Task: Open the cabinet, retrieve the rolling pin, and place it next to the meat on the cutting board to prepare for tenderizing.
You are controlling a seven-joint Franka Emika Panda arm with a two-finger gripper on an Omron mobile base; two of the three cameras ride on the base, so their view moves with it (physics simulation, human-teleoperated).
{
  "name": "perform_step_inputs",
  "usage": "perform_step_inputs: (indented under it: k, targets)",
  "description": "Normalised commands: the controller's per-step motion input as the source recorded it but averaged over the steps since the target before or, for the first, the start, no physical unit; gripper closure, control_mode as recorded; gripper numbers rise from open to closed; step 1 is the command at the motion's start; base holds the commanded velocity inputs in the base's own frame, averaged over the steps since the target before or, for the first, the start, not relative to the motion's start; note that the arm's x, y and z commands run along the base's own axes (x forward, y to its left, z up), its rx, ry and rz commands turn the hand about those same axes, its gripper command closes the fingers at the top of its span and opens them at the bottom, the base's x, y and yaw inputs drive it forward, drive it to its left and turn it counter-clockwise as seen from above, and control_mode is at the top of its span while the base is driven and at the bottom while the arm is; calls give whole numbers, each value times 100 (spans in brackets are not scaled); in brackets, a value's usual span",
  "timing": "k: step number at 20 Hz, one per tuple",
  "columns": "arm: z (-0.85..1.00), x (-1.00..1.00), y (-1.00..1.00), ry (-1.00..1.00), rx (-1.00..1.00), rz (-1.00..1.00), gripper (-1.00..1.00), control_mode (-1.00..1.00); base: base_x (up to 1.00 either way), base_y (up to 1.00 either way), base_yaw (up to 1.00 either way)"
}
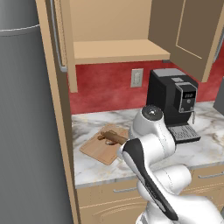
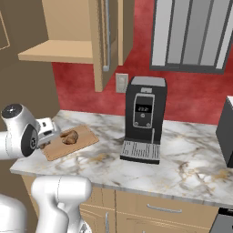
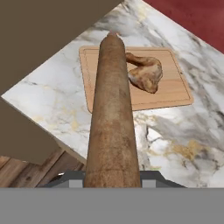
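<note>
Two cabinet (image 1: 113, 26) doors hang open above the bench (image 1: 205, 144), and the shelf inside looks bare. The gripper (image 2: 49, 132) is clamped on the rolling pin (image 3: 111, 113). In the hand view the pin sticks out long and brown from between the gripper's dark tips, but the near end is cut off at the bottom, so you cannot see the whole grip. Its far end reaches over the cutting board (image 3: 173, 94), which lies flat on the marble bench. The meat (image 3: 144, 72) sits on the board just beside the pin, and the pin covers a bit of it. In the left base view the robot's white arm hides part of the board's corner. A black coffee machine (image 2: 143, 118) stands well apart from the board.
</note>
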Motion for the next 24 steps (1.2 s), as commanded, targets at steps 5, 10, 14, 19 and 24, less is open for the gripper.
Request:
perform_step_inputs:
  k: [5,10,14,19,24]
  targets:
    - [-39,28,0,2,-5,15,100,-100,0,0,0]
    - [-24,25,0,0,-1,9,100,-100,0,0,0]
    - [-22,26,5,0,0,4,100,-100,0,0,0]
    - [-29,23,15,1,-1,1,100,-100,0,0,0]
    - [-27,26,24,3,-2,0,100,-100,0,0,0]
